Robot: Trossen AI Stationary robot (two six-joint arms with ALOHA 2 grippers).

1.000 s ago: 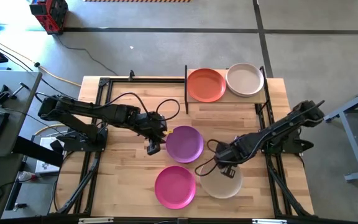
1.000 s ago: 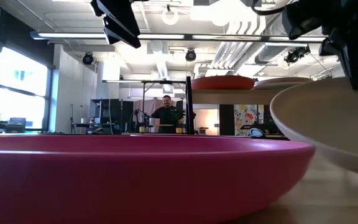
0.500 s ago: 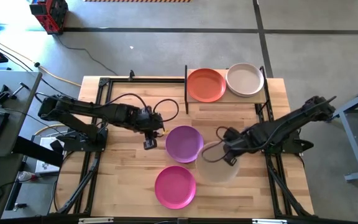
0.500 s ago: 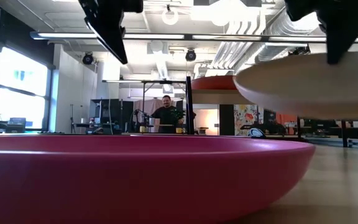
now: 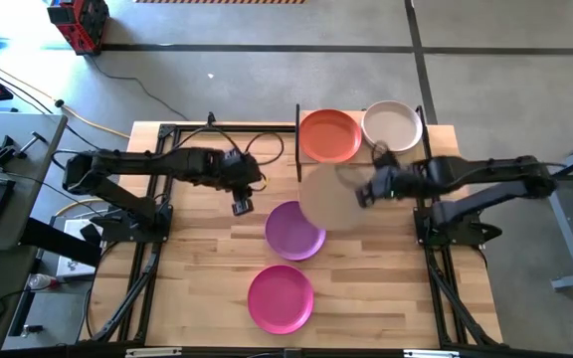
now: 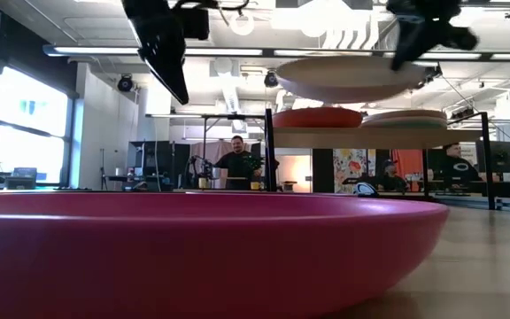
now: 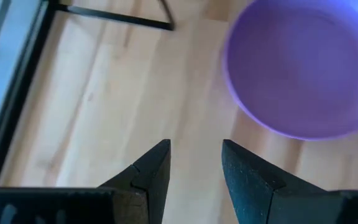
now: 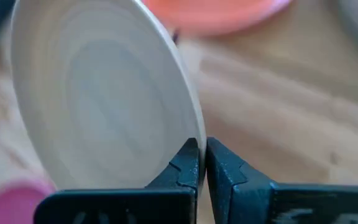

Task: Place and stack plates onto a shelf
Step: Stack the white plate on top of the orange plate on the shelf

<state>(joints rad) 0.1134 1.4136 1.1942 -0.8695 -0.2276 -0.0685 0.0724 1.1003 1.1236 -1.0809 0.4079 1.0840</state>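
Right gripper [image 5: 366,191], seen from above, is clamped on the rim of a round, shallow, matte beige plate [image 5: 328,196] held in the air just in front of the small raised light-wood shelf [image 5: 361,162], where an orange plate [image 5: 329,135] and an off-white plate [image 5: 392,127] already sit; the left gripper [image 5: 242,207] waits beside the purple plate [image 5: 294,229], with the magenta plate [image 5: 281,298] nearer the front. At table height, that magenta plate fills the foreground and hides much of the tabletop. Past the left wrist, the fingers stand apart over bare wood. Past the right wrist, the fingers pinch only the plate's thin edge; it looks stiff, light and smooth, so it may swing.
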